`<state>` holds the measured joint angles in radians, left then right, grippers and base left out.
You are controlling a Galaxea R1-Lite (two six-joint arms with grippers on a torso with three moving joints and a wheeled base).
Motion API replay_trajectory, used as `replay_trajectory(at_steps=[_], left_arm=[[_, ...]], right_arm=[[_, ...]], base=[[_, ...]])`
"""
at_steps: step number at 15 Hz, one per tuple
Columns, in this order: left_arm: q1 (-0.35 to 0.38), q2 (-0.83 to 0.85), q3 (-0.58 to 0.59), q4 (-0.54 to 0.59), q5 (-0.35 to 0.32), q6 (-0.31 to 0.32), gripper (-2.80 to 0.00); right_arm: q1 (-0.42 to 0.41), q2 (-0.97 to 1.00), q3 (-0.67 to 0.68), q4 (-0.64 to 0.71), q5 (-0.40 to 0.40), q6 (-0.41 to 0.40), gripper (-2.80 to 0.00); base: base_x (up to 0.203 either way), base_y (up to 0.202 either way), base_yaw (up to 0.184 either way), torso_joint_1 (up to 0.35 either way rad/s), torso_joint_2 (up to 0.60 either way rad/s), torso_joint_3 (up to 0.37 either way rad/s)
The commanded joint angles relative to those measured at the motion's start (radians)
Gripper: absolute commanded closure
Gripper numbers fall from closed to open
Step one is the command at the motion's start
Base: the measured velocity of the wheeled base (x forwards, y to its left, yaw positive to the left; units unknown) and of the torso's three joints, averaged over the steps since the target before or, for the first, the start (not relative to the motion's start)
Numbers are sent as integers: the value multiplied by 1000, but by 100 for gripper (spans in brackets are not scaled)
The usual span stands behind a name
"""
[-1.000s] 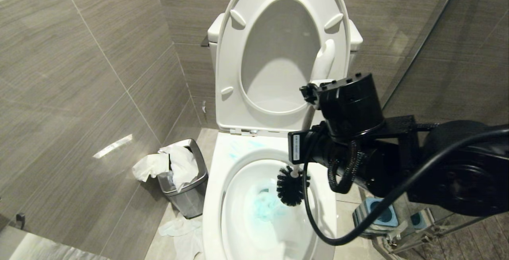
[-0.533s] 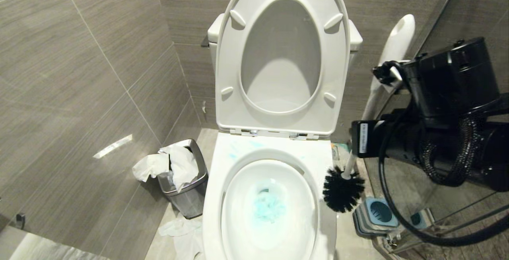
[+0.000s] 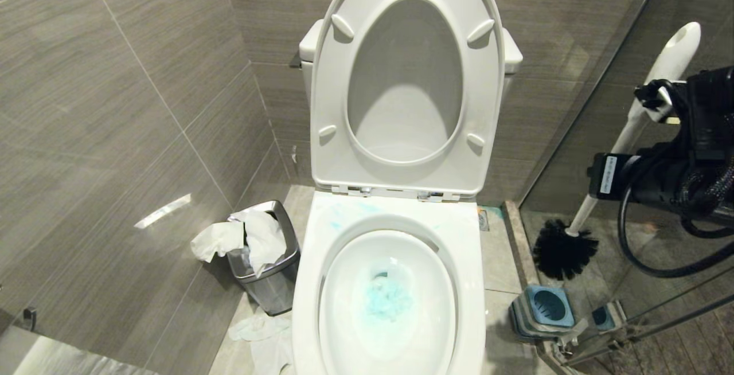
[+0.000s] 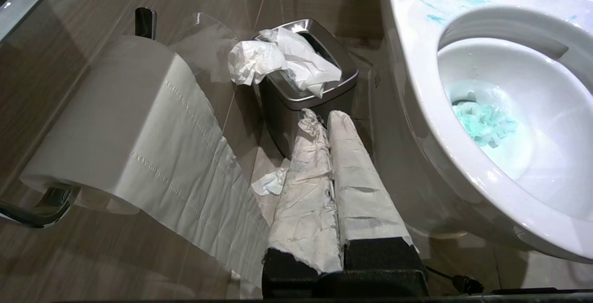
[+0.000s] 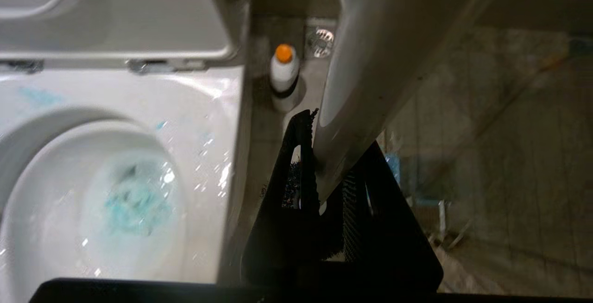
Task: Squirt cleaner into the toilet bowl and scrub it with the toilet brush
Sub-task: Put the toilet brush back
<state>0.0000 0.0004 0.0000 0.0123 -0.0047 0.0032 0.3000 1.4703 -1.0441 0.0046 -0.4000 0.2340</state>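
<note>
Black jaws of our right gripper (image 5: 324, 173) clamp the slim white handle of the toilet brush (image 3: 631, 120), which we hold tilted at the right of the scene, well clear of the toilet bowl (image 3: 467, 260). Its black bristle head (image 3: 565, 249) hangs in the air above the grey-and-blue holder (image 3: 545, 306) on the floor beside the bowl. Turquoise cleaner (image 3: 387, 297) clouds the water, with smears on the rim's back. We judge the scrubbing done and the brush bound for its holder: next we must line the head up over the square opening and lower it straight. Our left gripper (image 4: 331, 122), fingers pressed together and wrapped in white, rests parked near the steel waste bin (image 4: 296, 94).
</note>
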Motion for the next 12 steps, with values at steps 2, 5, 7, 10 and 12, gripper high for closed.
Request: replay_trajectory(at_steps=[2,5,7,10,12], left_arm=[[0,0,0,0,0,0,0],[0,0,0,0,0,0,0],[0,0,0,0,0,0,0],[0,0,0,0,0,0,0],[0,0,0,0,0,0,0]], right_arm=[[-167,69,136,-312,109,-104,0],[-204,139,180,-399,124,-114,0],[-221,193,202,-460,125,-114,0],[-257,315,252,-643,128,-116,0],[-294,398,288,-757,152,-119,0]], base=[[0,0,0,0,0,0],[0,0,0,0,0,0],[0,0,0,0,0,0],[0,0,0,0,0,0],[0,0,0,0,0,0]])
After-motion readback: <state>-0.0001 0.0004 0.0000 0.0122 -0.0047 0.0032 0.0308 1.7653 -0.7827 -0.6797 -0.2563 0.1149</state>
